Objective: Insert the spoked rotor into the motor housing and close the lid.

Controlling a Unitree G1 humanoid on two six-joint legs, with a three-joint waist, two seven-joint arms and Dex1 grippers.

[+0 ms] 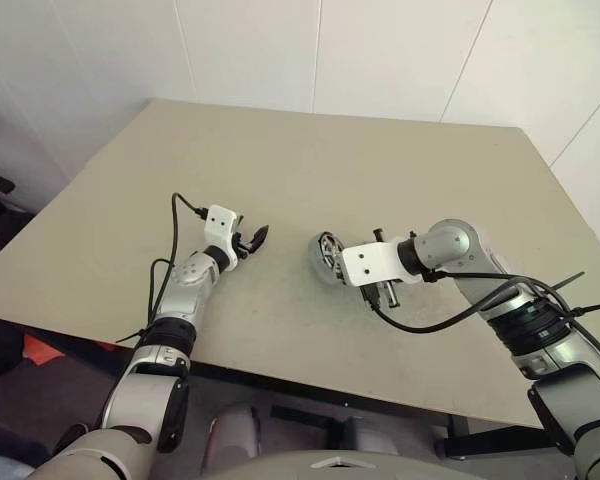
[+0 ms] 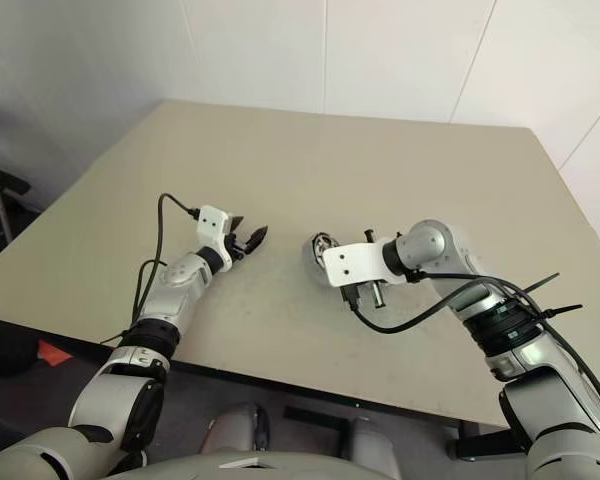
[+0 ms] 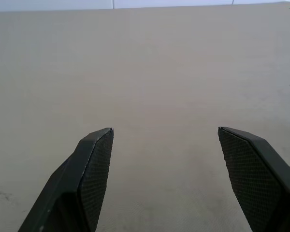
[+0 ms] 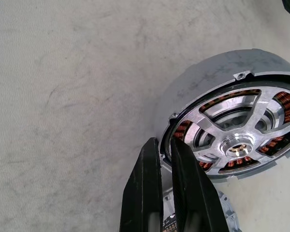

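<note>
- Spoked rotor (image 4: 237,140) sits inside the round grey motor housing (image 4: 217,72), spokes and hub showing, copper windings visible through the gaps; it looks seated, but I can't tell whether it is fully down.
- Housing rests on the beige table (image 1: 380,170), just right of centre, at about 3 o'clock from the left gripper and well apart from it.
- Lid: a grey edge with small holes (image 4: 222,217) peeks out beside the housing under the right gripper's fingers; this may be the lid, can't confirm. It is not on the housing, so closing looks not yet done.
- Right gripper (image 4: 165,145): fingers nearly closed, the housing's thin edge between them, tips at the housing rim at roughly 8 o'clock of the rotor face; gripping or just loose around it, can't tell.
- Left gripper (image 1: 252,240): jaws apart, empty, hovering low over bare table, pointing toward the back of the table.
- Risks, as a judgement:
  - fingertips pushing on the rim could slide or tip the housing, since nothing braces it on the far side.
  - tips slipping inward could catch a spoke or scrape the windings.
  - if the rotor is cocked, a lid pressed on would sit crooked or jam.
  - the right arm's black cable (image 1: 450,310) hangs close to the table near the part and could snag or drag it.
  - the left gripper is too far off to steady anything as it stands.
</note>
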